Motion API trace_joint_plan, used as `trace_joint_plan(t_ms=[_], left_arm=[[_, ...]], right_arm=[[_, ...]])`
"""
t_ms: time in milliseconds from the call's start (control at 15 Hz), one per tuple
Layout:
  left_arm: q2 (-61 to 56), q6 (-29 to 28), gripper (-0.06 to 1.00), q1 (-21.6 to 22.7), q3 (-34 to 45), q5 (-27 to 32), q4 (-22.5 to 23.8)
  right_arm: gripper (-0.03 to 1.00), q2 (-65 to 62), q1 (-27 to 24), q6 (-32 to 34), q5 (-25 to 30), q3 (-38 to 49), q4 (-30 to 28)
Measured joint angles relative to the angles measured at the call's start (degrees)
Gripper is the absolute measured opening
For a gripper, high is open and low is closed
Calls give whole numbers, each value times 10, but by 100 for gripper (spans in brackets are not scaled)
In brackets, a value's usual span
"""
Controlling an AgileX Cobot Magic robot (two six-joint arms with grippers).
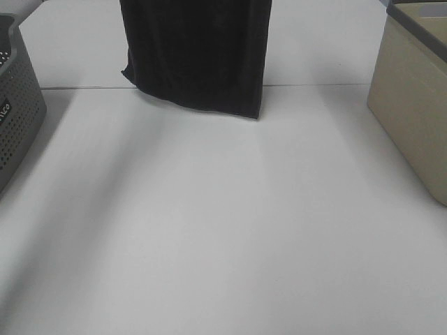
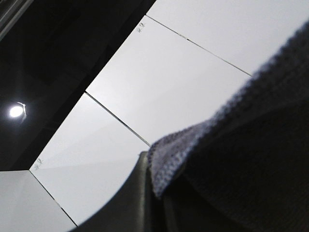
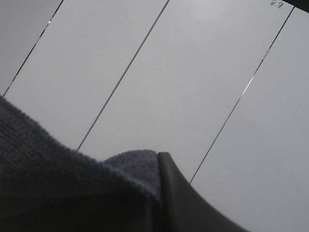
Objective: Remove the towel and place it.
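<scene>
The towel [image 1: 195, 52] hangs as a dark, near-black sheet from beyond the top edge of the exterior high view. Its lower hem ends just above the white table [image 1: 223, 230] at the far middle. Neither gripper shows in that view. In the left wrist view, the towel's terry edge [image 2: 241, 145] is pinched at my left gripper [image 2: 147, 166], beside one dark finger [image 2: 130, 208]. The right wrist view likewise shows towel cloth [image 3: 48, 164] clamped at my right gripper [image 3: 157, 166] against a dark finger [image 3: 188, 208]. Both wrist cameras face up toward ceiling panels.
A grey perforated basket [image 1: 17, 105] stands at the table's left edge. A beige bin [image 1: 412, 112] with a dark rim sits at the right edge. A thin seam [image 1: 84, 88] runs across the table behind the towel's hem.
</scene>
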Motion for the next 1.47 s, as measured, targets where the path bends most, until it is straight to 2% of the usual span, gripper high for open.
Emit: trace_joint_plan(t_ms=[533,1133,1333,1467], left_arm=[[1,-9,0,0,-3,37,0],[11,-9,0,0,-3,57,0],[11,-11,0,0,-3,70,0],[11,-33,0,0,-3,116,0]], right_arm=[[2,0,-3,1,0,0,1],[2,0,-19,46,1,0,10],[2,0,-19,60,24,0,10],[2,0,-19,78,74,0,10]])
